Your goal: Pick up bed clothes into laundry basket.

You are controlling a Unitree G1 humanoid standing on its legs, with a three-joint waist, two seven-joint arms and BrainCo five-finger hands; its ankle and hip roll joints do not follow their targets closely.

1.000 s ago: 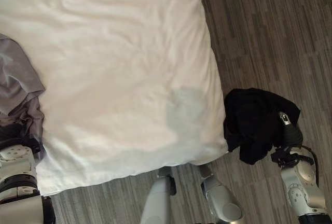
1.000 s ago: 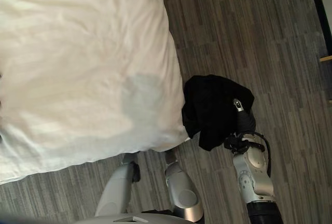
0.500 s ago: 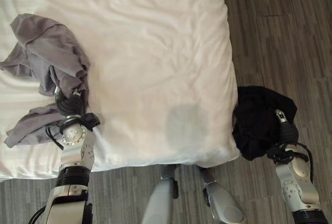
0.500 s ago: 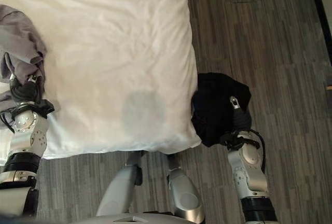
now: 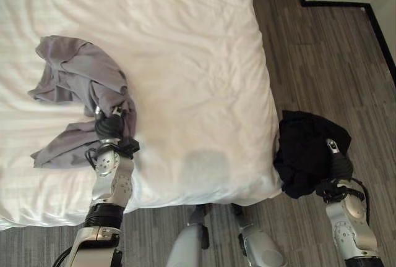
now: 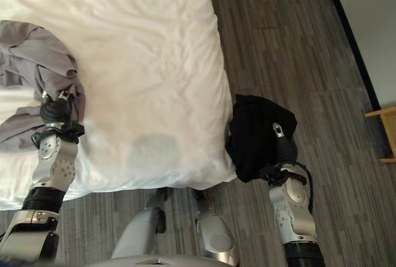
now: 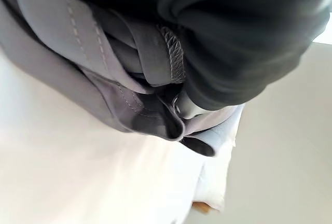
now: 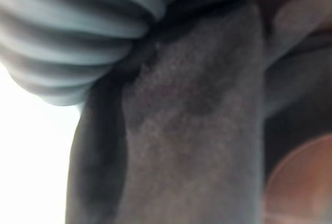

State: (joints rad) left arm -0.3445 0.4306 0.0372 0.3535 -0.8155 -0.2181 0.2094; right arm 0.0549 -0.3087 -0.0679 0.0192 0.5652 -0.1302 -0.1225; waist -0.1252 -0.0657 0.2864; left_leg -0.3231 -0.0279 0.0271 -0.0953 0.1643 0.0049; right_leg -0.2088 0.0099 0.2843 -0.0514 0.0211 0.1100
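Observation:
A crumpled grey garment [image 5: 71, 75] lies on the white bed [image 5: 185, 50], one end bunched up into my left hand [image 5: 110, 130]. In the left wrist view the grey cloth [image 7: 78, 58] is folded tightly round a silver finger [image 7: 188, 109], so that hand is shut on it. A black garment [image 5: 305, 148] hangs beside the bed's right corner above the floor, gripped from below by my right hand [image 5: 338, 163]. Dark cloth [image 8: 192, 130] presses close against the hand in the right wrist view.
The bed's near edge and right corner [image 5: 272, 180] lie between my arms. Grey wood-plank floor [image 5: 328, 63] runs along the bed's right side, to a dark skirting and wall [image 5: 377, 26]. A wooden furniture leg [image 6: 385, 132] stands at the far right.
The left hand has moved, bringing the grey garment into view and then nearer the middle. Both hands keep their hold; the black garment still hangs by the bed's corner.

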